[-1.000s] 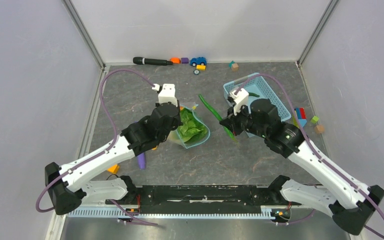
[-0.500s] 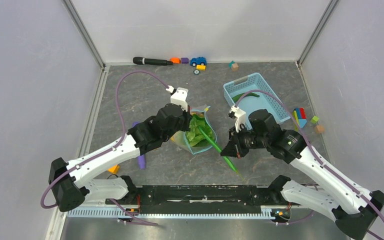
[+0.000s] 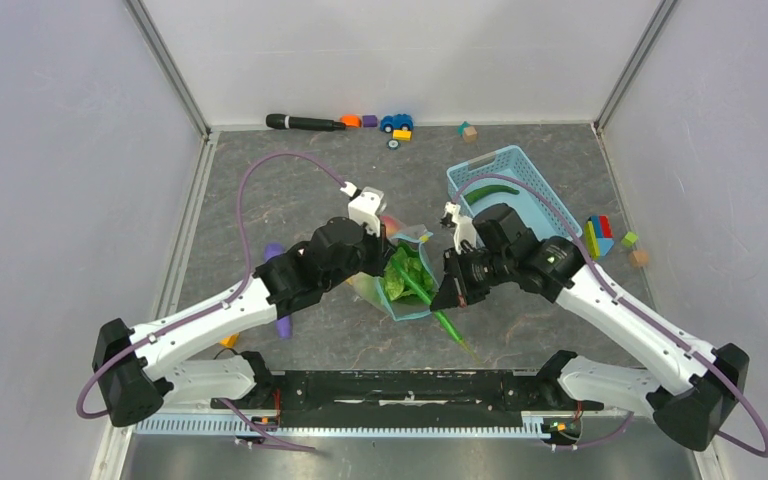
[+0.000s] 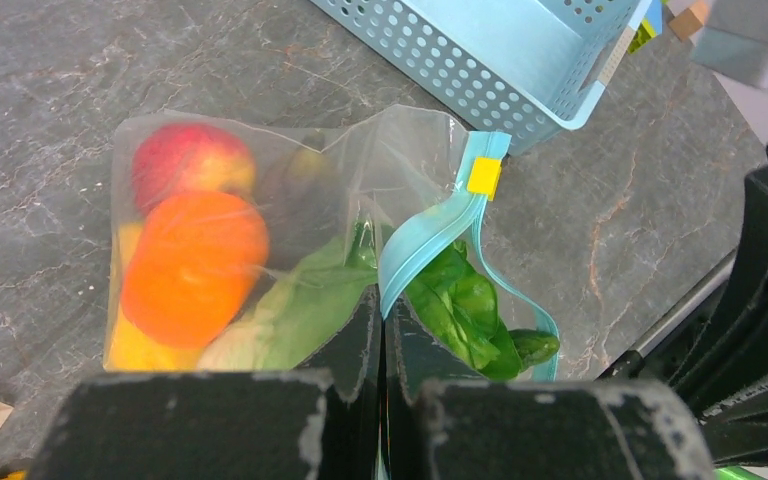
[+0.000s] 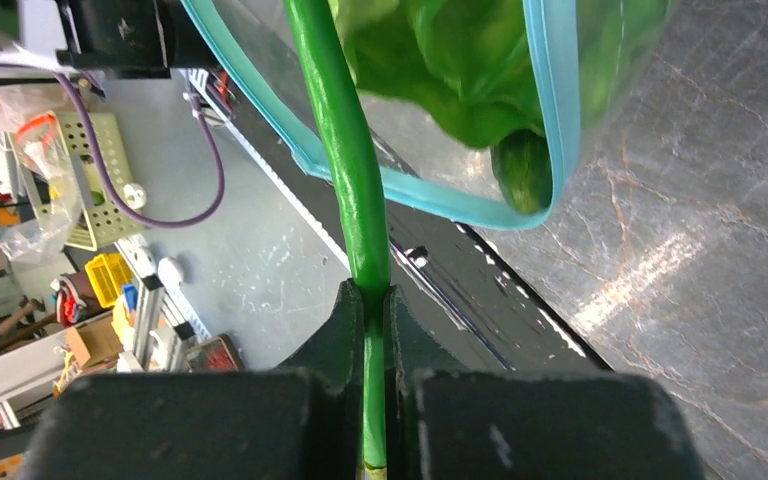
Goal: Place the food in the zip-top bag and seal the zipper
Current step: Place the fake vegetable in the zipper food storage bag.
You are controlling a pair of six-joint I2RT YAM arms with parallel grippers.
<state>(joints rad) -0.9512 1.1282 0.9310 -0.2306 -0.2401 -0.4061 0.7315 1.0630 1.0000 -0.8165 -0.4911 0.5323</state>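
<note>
Overhead, close wrist views, sharing bag (image 4: 400, 150)

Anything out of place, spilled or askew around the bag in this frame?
Nothing is spilled or damaged. One thing stands out: the long green pod held in the right gripper lies slantwise across the teal-blue zipper of the clear plastic zip-top bag, partly inside, with green leafy lettuce crowding the mouth. The left gripper pinches the zipper.

Dark grey marble-look worktop (image 3: 290, 190), pale veins. Plain light-grey wall panels (image 3: 400, 50) on three sides, metal corner posts (image 3: 167, 65). Black rail (image 3: 400, 385) along near edge. Light soft, even. Messy workshop clutter (image 5: 80, 200) past worktop edge, right wrist view.
</note>
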